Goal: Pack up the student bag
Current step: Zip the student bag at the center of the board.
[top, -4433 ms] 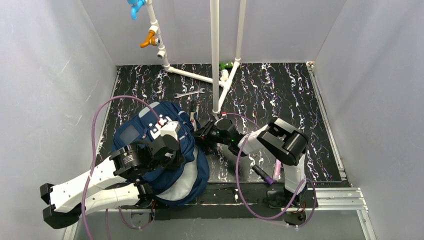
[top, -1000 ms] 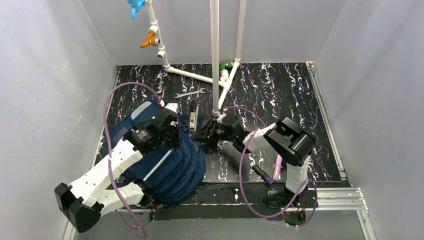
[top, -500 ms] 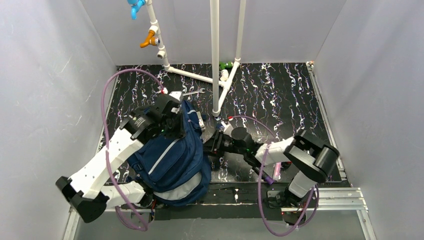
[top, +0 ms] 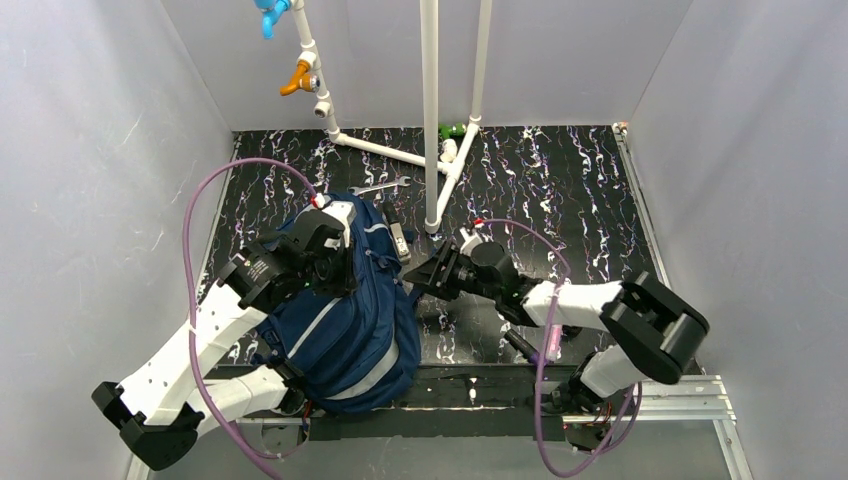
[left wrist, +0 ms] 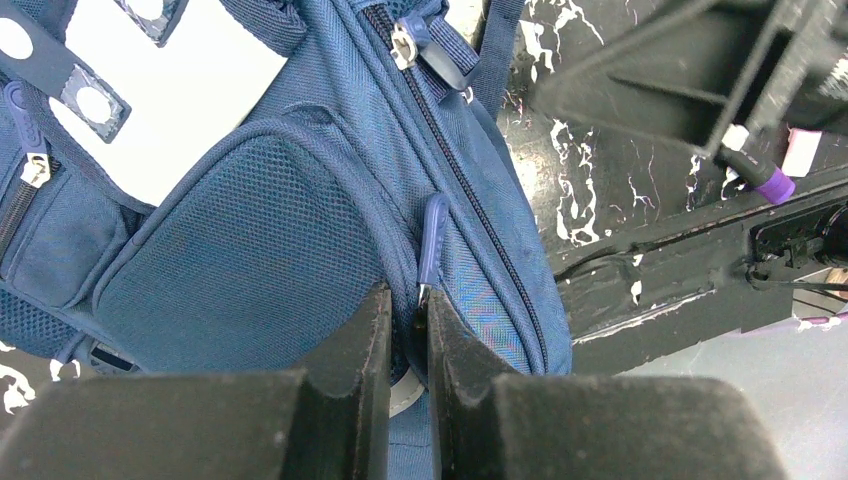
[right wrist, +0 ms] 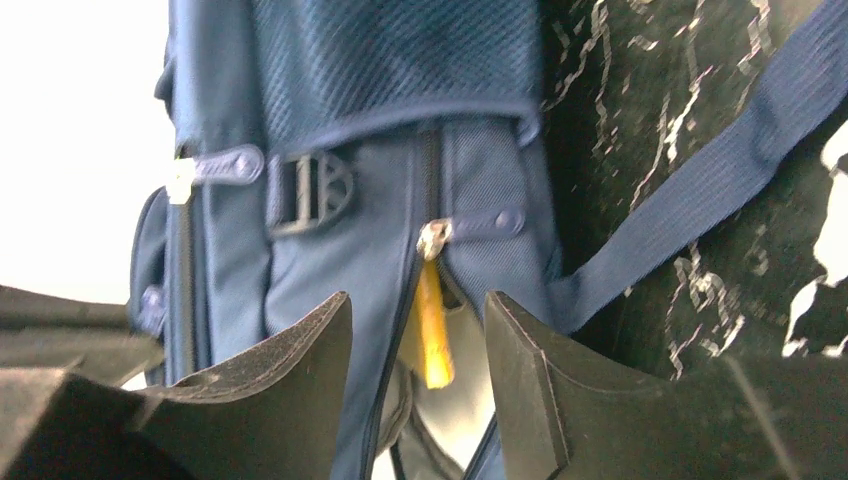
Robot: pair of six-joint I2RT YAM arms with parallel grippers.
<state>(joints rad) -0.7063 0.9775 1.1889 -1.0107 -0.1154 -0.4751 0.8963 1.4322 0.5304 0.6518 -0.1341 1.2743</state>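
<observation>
Right wrist view: we hold our right gripper open, the student bag straight ahead, its zip pull mid-frame beyond our jaws; our left gripper pinches its fabric

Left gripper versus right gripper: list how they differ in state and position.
The left gripper is pinched almost shut on the student bag beside a blue zip pull; the right gripper is spread wide, gripping nothing. The left gripper sits over the bag's top; the right gripper is beside it, facing a part-open zip. Both point at the bag.
</observation>
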